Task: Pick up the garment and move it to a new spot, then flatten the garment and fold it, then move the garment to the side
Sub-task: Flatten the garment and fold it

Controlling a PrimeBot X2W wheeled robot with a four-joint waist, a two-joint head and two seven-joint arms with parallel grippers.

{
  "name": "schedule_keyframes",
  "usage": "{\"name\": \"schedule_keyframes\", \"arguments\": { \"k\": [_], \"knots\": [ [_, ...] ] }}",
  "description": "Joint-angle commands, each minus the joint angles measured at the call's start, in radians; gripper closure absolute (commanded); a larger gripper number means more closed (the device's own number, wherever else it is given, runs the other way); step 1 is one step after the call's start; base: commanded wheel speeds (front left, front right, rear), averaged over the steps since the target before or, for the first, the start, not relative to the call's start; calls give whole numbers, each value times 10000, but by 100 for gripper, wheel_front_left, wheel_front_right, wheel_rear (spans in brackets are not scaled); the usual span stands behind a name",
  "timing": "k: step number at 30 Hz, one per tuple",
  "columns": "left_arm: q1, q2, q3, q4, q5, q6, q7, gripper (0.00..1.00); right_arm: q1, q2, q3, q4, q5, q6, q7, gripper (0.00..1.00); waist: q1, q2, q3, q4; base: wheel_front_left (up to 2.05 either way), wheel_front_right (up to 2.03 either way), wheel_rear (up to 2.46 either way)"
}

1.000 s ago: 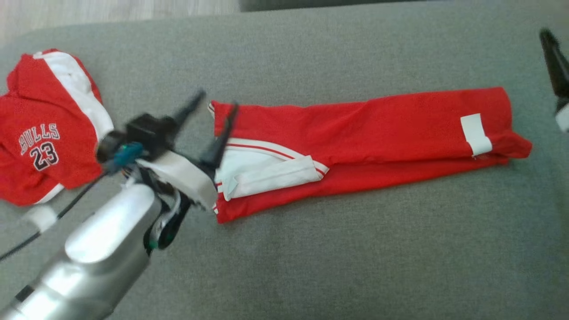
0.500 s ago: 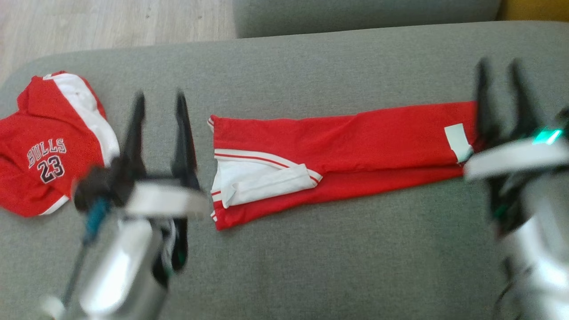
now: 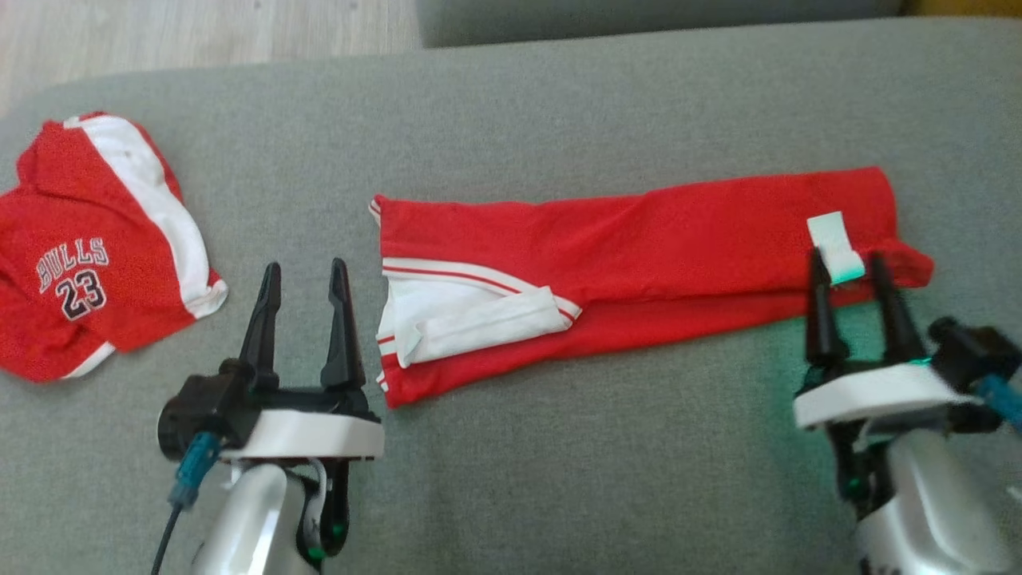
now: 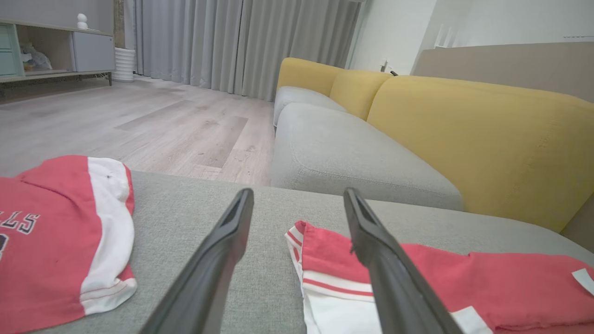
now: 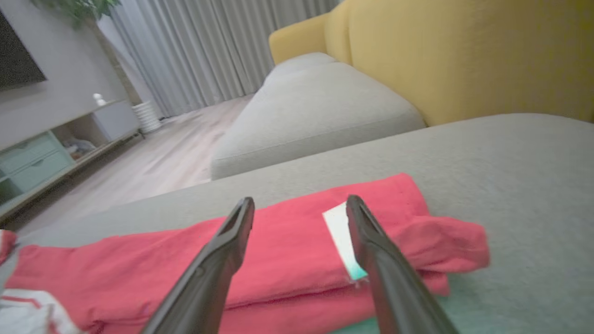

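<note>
1. Edges: the grey cushion (image 3: 599,479) rounds off at 10 o'clock in the head view, where wood floor (image 3: 200,32) begins; a second grey seat (image 4: 348,157) lies past its 12 o'clock edge.
2. Open room: bare cushion runs wide along 6 o'clock and along 12 o'clock; a red Bulls jersey (image 3: 88,255) occupies 9 o'clock.
3. The garment (image 3: 639,263) lies mid-cushion, a long red folded strip running 9 to 3 o'clock; there is a white striped panel at its 9 o'clock end and a white label (image 3: 834,247) near its bunched 3 o'clock end.
4. Left gripper (image 3: 304,266): fingers spread and empty, between jersey and garment — just beside the garment's 9 o'clock end.
5. Right gripper (image 3: 846,257): fingers spread, holding nothing; tips at the garment's lower edge by the label — contact cannot be told.
</note>
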Motion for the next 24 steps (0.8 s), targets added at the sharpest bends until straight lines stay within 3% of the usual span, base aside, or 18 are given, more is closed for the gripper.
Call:
{"name": "schedule_keyframes", "arguments": {
  "k": [1,12,20,21,22,23,24],
  "knots": [
    [-530,-2,438,-219,176,-126,-52,0,-641,52,-176,-5,-234,-9,-21,0,0,-1,284,92,0,0,0],
    [-1011,-288,652,155,654,-759,-52,0,-2502,154,-3487,2574,-1539,-9,743,0,0,-1,1067,459,0,0,0],
    [-1053,-319,577,207,626,-802,-53,0,-3273,162,-3667,4866,-1341,-9,789,0,0,-1,1233,538,0,0,0],
    [-1076,-320,563,212,608,-783,-53,0,-3332,162,-3608,5075,-1361,-9,743,27,0,-1,1227,539,0,0,0],
    [-1096,-320,558,220,597,-766,-53,0,-3383,162,-3570,5251,-1377,-9,678,76,0,-1,1206,532,0,0,0],
    [-1102,-320,565,235,593,-750,-53,0,-3413,162,-3550,5366,-1455,-9,589,100,0,-1,1159,511,0,0,0],
    [-1094,-321,579,250,595,-734,-53,0,-3428,162,-3605,5401,-1606,-9,487,100,0,-1,1106,475,0,0,0]
  ]
}}
